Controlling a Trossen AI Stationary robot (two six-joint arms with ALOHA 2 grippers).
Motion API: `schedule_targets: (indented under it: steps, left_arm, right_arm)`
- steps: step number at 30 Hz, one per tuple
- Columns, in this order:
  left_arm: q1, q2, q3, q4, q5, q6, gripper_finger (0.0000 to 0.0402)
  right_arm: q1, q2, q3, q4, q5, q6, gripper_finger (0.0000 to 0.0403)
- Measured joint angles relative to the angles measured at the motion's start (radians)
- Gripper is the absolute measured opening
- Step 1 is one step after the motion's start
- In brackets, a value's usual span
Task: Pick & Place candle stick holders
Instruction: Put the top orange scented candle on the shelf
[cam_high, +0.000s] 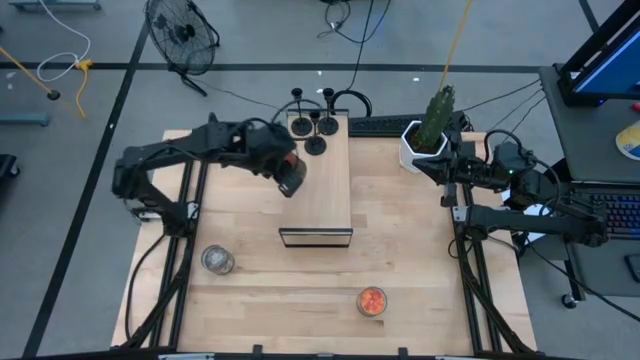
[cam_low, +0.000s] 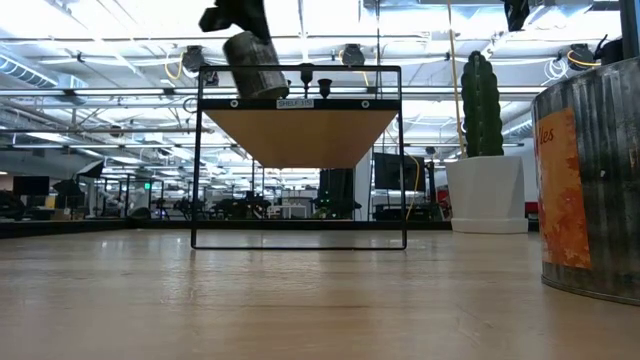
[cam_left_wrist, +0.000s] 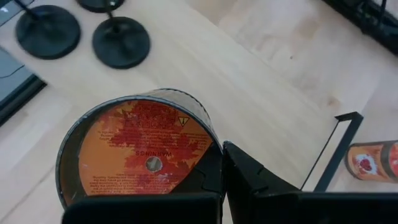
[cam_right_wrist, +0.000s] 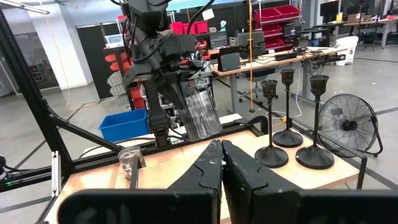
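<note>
Left end effector (cam_high: 290, 180) pinches an orange-red-labelled metal can (cam_left_wrist: 138, 155) above the raised shelf (cam_high: 330, 190), near the three black holders (cam_high: 312, 125); tilted can (metal) may slip, or clip a stem and topple it; right end effector (cam_right_wrist: 222, 163) pressed together, idle by the cactus pot (cam_high: 424, 146) at the desk's (cam_high: 420, 250) edge.

orange-labelled can (cam_left_wrist: 140, 152) gripped, black holders (cam_left_wrist: 121, 42) near
</note>
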Motion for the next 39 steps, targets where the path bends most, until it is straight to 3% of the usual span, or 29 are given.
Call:
schedule_targets:
  steps: [11,39]
  left_arm:
    - [-0.011,0.157,0.087,-0.07,0.042,-0.003,0.0001]
    - [-0.005,0.159,0.088,-0.001,0.059,-0.013,0.0001]
  right_arm:
    - [0.0,0.0,0.0,-0.021,0.0,0.002,0.0]
    - [0.0,0.0,0.0,-0.021,0.0,0.003,0.0]
